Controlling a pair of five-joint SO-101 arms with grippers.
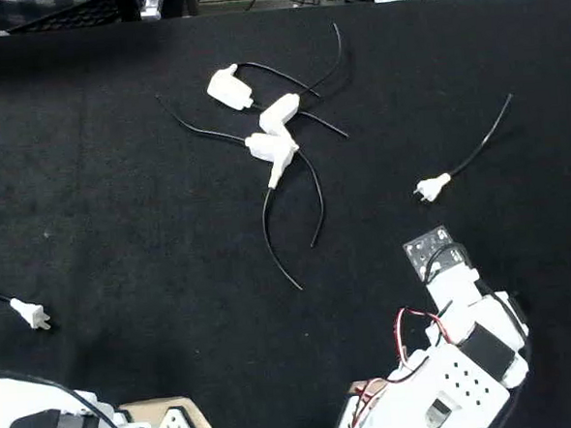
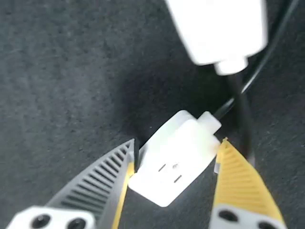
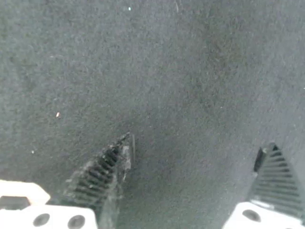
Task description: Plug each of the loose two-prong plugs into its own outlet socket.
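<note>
In the high view, three white outlet sockets are found close together on the far middle part of the black surface (image 1: 122, 234): the upper socket (image 1: 229, 86), the middle socket (image 1: 279, 112) and the lower socket (image 1: 270, 147). The last two appear to touch. Thin black cords (image 1: 272, 234) are spread out from them. The first plug (image 1: 433, 186) is seen loose on the surface, well apart from the sockets, on the right arm's side. The second plug (image 1: 30, 313) is laid near the left edge, also not inserted. The right arm (image 1: 468, 348) is placed at the near edge, near the first plug and not touching it.

In the left wrist view, the left gripper (image 2: 178, 142) is part open around a white socket. The socket (image 2: 174, 164) is between the two yellow-lined fingers (image 2: 236, 176), which are not closed on it. Its slotted face is turned toward the camera. A further socket (image 2: 219, 28) is seen just beyond it, and a black cord (image 2: 244, 112) is passed between the two.

In the right wrist view, the right gripper (image 3: 198, 142) is spread wide above the black surface, and its dark ribbed fingers (image 3: 112, 164) are kept well apart.
</note>
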